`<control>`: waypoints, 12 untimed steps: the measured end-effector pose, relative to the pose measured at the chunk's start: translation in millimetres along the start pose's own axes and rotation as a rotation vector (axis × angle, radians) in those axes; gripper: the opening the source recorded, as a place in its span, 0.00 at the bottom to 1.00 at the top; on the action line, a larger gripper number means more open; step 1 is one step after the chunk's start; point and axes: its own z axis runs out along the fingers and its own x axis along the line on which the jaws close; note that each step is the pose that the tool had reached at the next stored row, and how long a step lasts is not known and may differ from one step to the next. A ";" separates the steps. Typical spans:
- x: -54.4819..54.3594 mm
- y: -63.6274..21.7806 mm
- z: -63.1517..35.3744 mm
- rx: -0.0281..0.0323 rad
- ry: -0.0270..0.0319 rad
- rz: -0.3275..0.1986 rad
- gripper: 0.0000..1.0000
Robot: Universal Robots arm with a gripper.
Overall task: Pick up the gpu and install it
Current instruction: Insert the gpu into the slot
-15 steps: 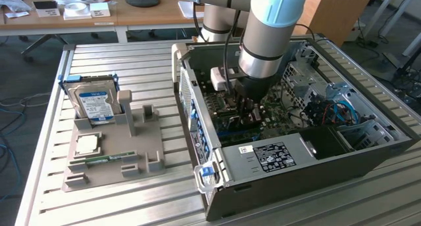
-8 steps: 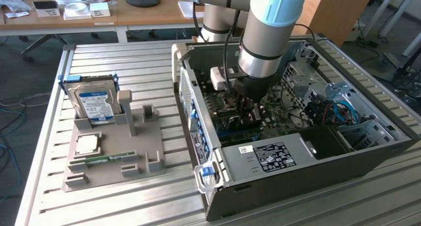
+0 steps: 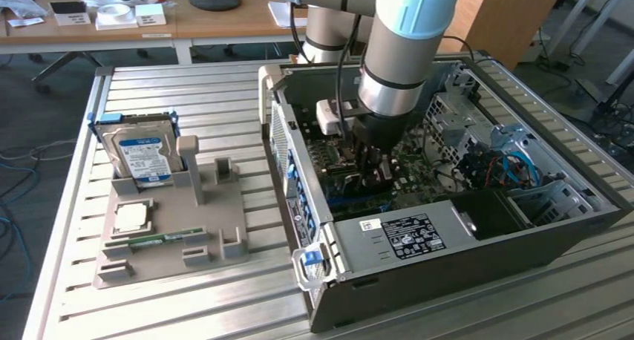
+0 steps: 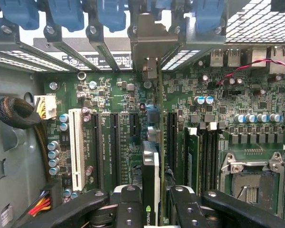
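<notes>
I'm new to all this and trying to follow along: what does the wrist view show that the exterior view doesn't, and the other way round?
Wrist view alone: the row of expansion slots on the green board, the empty processor socket, and the gpu seen edge-on between the gripper fingers, its silver bracket at the case's rear openings.

Exterior view alone: the grey holder tray beside the case with the hard drive standing in it, and the power supply.

Both: the motherboard inside the open computer case, with the gripper reaching down to it.
</notes>
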 end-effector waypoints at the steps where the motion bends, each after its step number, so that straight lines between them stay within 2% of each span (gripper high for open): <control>1: -0.4 -0.1 0.0 0.0000 -0.0001 0.000 0.27; 12: -0.4 0.0 3.3 0.0004 -0.0005 0.001 0.27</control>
